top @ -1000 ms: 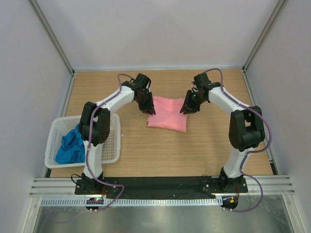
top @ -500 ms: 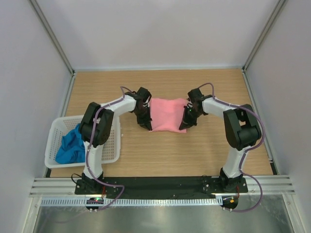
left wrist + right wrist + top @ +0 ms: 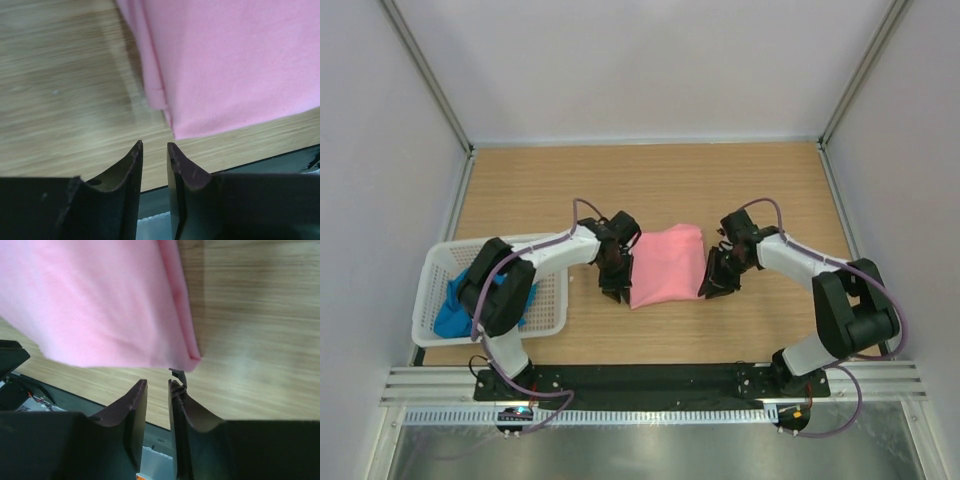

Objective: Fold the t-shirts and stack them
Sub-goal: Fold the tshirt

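Lying folded into a smooth, roughly square pad at the centre of the top view, the salmon pink t-shirt [image 3: 665, 265] rests flat on the wood-grain table [image 3: 520, 190]. Its soft knit layers and a stitched hem show along one edge in the left wrist view.

The left gripper [image 3: 617, 283] sits low at the shirt's lower left corner and the right gripper [image 3: 713, 283] at its lower right corner, one on each flank. Up close, the left gripper's dark, curved fingers [image 3: 131, 162] stand only a narrow slit apart with nothing between them. The shirt's corner lies just beyond their tips. The right wrist view shows the same on the other side: the right gripper's fingers [image 3: 131, 405] are barely parted and empty, with the folded corner just ahead of them.

The bright blue t-shirt [image 3: 460, 305] lies crumpled in a white perforated plastic basket [image 3: 552, 295] at the lower left of the top view — partly hidden behind the left arm's elbow and well apart from the pink one.
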